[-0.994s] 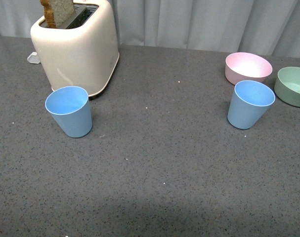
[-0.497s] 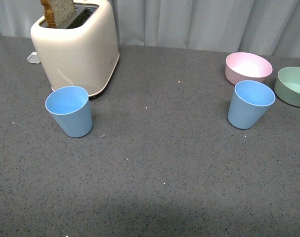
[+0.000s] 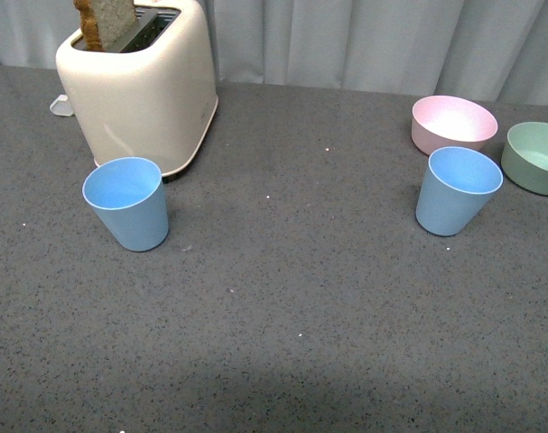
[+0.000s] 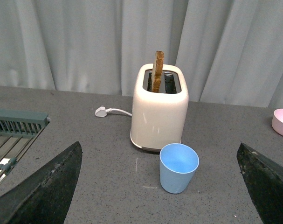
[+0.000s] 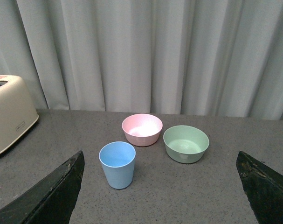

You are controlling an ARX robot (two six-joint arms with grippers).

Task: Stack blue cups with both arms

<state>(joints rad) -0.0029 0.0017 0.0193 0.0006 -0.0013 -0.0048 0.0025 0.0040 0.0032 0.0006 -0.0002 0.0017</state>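
Two light-blue cups stand upright and empty on the grey table. The left blue cup [image 3: 127, 203] stands just in front of the toaster; it also shows in the left wrist view [image 4: 178, 168]. The right blue cup [image 3: 456, 190] stands in front of the pink bowl; it also shows in the right wrist view [image 5: 117, 164]. My left gripper [image 4: 162, 196] is open, its black fingers [image 4: 48, 186] wide apart, well back from the left cup. My right gripper [image 5: 160, 196] is open and empty, well back from the right cup. Neither arm shows in the front view.
A cream toaster [image 3: 138, 86] with a slice of toast [image 3: 106, 23] stands at the back left, its plug [image 4: 100, 111] lying beside it. A pink bowl [image 3: 453, 124] and a pale green bowl [image 3: 536, 157] sit at the back right. A rack [image 4: 13, 128] lies far left. Grey curtains hang behind.
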